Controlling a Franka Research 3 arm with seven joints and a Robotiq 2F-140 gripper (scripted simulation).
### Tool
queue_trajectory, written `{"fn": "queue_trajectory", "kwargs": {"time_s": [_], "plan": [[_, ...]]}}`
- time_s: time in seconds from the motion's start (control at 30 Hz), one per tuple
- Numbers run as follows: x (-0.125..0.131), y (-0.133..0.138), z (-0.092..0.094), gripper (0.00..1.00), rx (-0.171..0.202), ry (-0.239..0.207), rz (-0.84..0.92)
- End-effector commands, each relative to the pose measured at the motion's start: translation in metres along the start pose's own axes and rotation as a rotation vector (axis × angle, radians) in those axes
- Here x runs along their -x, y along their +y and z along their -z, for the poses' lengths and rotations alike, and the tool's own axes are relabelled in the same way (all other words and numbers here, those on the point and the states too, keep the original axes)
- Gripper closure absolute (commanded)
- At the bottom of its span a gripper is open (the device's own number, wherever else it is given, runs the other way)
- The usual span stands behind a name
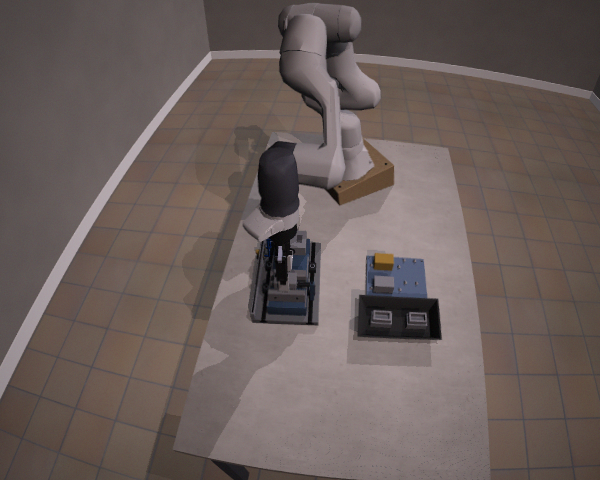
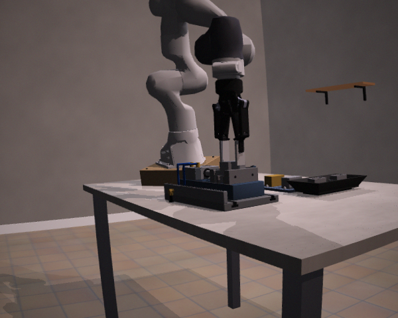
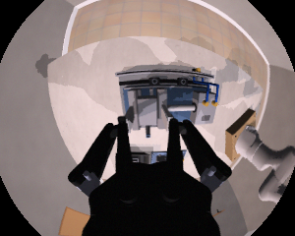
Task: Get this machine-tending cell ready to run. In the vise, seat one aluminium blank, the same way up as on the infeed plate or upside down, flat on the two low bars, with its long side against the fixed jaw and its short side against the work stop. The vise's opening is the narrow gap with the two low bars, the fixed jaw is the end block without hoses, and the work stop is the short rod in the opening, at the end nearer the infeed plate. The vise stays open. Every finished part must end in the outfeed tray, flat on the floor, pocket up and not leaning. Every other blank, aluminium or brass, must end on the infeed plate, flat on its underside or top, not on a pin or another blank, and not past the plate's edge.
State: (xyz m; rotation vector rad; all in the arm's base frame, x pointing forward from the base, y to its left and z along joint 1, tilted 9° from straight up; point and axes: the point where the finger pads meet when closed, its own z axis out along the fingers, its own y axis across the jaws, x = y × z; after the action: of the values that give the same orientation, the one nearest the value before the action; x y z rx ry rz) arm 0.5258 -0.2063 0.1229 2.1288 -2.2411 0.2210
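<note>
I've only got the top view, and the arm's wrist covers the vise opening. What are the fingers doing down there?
Observer: In the exterior view the gripper is parted, with one finger on each side of a grey block in the vise.
Operator: Is that block lifted?
Observer: No. It sits down in the vise, its top just above the end block beside it.
Operator: Which end has the hoses?
Observer: The blue hoses rise at the far end of the vise from that end block, away from the gripper.
</note>
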Motion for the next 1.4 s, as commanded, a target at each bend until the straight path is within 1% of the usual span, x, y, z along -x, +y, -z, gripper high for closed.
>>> {"fn": "queue_trajectory", "kwargs": {"time_s": [0.0,0.73,1.03,1.2,1.37], "plan": [[0.002,-0.002,0.001,0.6,-0.005,0.0,-0.002],[0.002,-0.002,0.001,0.6,-0.005,0.0,-0.002],[0.002,-0.002,0.006,0.6,-0.005,0.0,-0.002],[0.002,-0.002,0.016,0.6,-0.005,0.0,-0.002],[0.002,-0.002,0.029,0.6,-0.005,0.0,-0.002]]}}
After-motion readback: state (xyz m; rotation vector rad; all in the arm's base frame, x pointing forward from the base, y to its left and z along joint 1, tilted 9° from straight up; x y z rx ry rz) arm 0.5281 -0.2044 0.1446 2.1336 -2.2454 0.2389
